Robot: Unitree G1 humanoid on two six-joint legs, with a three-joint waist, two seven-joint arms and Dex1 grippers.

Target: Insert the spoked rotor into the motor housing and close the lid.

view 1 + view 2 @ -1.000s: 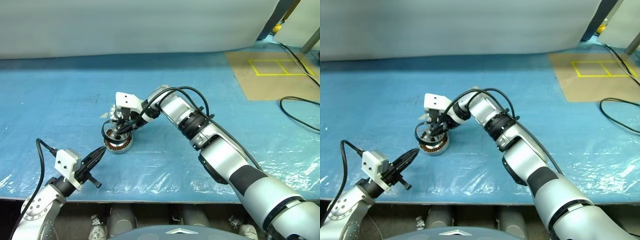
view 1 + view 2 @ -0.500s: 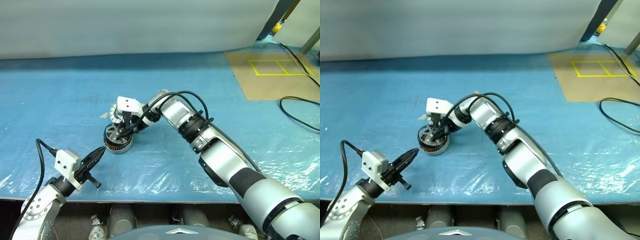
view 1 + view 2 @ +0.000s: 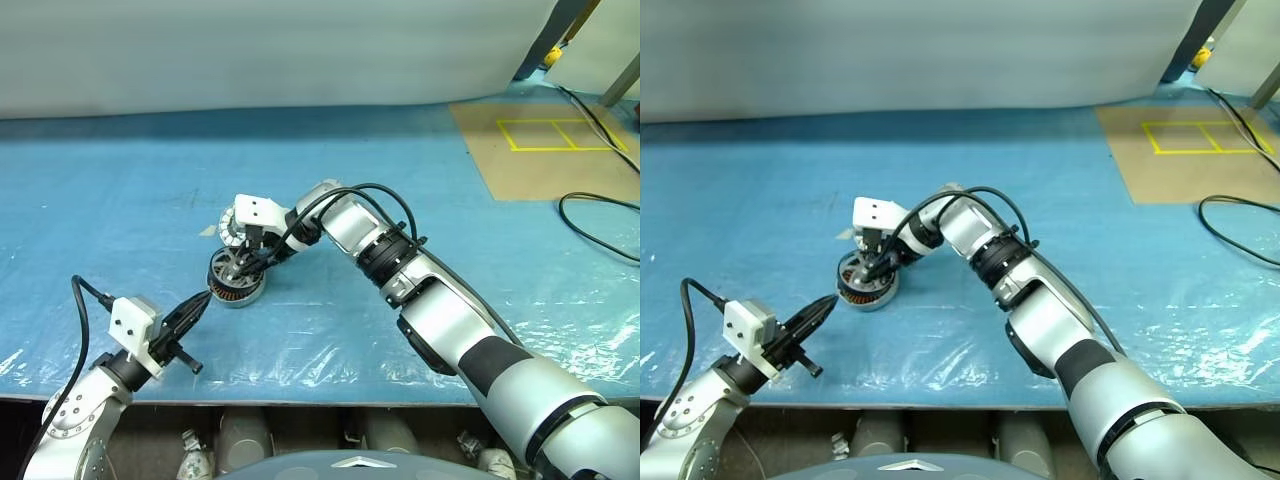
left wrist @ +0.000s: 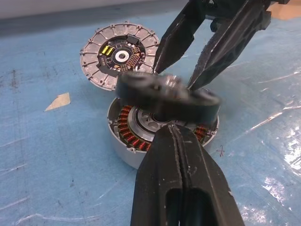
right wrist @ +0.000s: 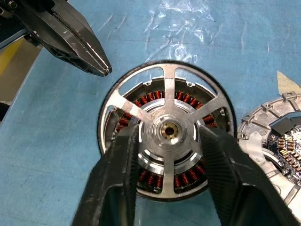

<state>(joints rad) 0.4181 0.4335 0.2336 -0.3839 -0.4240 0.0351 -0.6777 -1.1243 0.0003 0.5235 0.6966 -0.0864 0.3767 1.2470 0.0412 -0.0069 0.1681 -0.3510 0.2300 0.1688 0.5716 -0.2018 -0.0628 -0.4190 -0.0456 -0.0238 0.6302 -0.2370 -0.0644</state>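
Note:
The motor housing [image 3: 236, 291], a round disc with copper windings, lies on the blue table. The black spoked rotor [image 4: 167, 96] is held tilted above it, with windings still showing beneath; its silver hub [image 5: 168, 132] is centred over the housing [image 5: 188, 181]. My right gripper [image 3: 243, 268] points down onto the rotor, fingers apart on either side of the hub. The lid [image 4: 117, 54] lies tilted just behind the housing, showing a circuit board. My left gripper [image 3: 195, 313] is shut and empty, its tip just short of the housing's near side.
A tan paper scrap [image 4: 57, 101] lies near the lid. At the back right there is a brown sheet [image 3: 540, 150] with a yellow taped square and a black cable [image 3: 600, 225]. Crinkled clear plastic covers the table, whose front edge [image 3: 300, 400] runs near me.
My right gripper and the rotor have sunk a little, down towards the housing. The left arm has not moved.

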